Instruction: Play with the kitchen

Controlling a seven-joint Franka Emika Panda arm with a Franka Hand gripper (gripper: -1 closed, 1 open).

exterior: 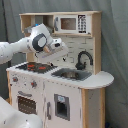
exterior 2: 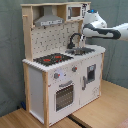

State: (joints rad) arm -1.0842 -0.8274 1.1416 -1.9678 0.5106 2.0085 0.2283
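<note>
The kitchen (exterior: 60, 85) stands upright on a wooden table. The gripper (exterior: 61, 49) hovers above the counter, over the sink (exterior: 71, 74); the stovetop lies off to one side, the faucet (exterior: 83, 60) alongside. Its fingers are open.

Both exterior views are lit evenly and softly, with no hard glare; the kitchen (exterior 2: 62, 60) reads bright against a dull grey-green backdrop (exterior 2: 12, 55). In the first exterior view the whole picture is soft, and the arm (exterior: 30, 42) is blurred at its edges, its outline smearing into the pegboard behind. In the second exterior view focus is somewhat crisper, faint shading sits under the hood (exterior 2: 49, 20) and inside the oven window (exterior 2: 64, 96), and the wooden table (exterior 2: 100, 107) carries a mild warm sheen.
</note>
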